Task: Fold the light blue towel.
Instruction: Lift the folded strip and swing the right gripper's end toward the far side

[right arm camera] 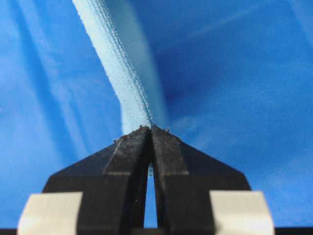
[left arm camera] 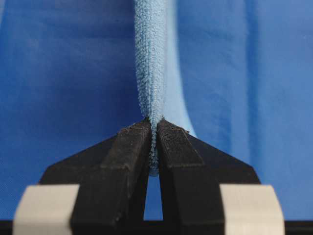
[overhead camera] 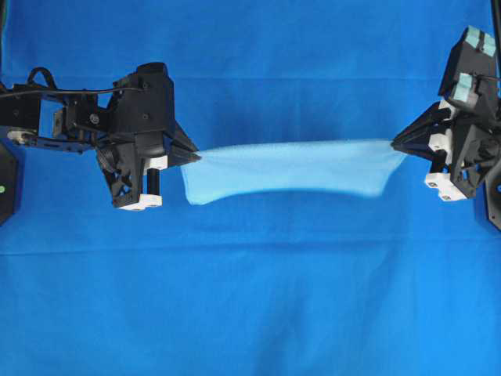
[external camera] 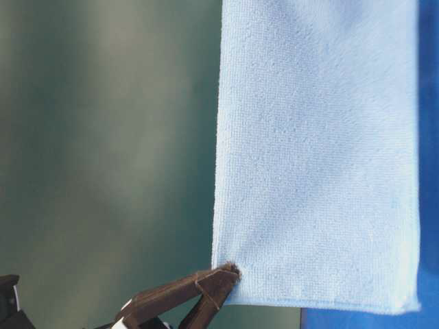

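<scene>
Holding the towel stretched over the sheet's middle — left gripper and right gripper each clamped on an end; keep it taut, lower evenly — crease stays straight.
</scene>
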`<state>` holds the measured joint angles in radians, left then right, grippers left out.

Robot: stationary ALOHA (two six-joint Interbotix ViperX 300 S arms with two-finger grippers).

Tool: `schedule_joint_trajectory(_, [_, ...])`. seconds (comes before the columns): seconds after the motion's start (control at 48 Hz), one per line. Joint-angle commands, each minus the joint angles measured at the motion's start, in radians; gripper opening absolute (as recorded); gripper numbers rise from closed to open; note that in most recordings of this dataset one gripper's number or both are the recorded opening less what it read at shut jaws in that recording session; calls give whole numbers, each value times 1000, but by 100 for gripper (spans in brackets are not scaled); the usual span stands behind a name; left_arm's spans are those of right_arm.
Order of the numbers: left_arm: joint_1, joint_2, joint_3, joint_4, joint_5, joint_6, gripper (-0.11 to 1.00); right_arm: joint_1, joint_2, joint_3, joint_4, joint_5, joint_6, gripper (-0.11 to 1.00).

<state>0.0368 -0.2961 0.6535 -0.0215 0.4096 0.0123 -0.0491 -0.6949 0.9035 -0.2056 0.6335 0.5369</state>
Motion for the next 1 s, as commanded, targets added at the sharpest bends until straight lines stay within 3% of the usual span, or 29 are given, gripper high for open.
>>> schedule_joint_trajectory(0.0, [-3,-17,-17,0,-3,-2,2,0,3,-23,-3,0,-2,1])
schedule_joint_trajectory(0.271, [-40,-9,-20,-2,-17,-6,2,-31,15,-31,-64,-8,0,1])
schedule_joint_trajectory(0.583, [-178,74,-74,-2,-133,-20,2,-218,109,-67,-199,-80,-12,1])
schedule_joint_trajectory(0.978, [-259,249,-229,-2,-218,-3,2,-333,356,-244,-311,-224,-21,1])
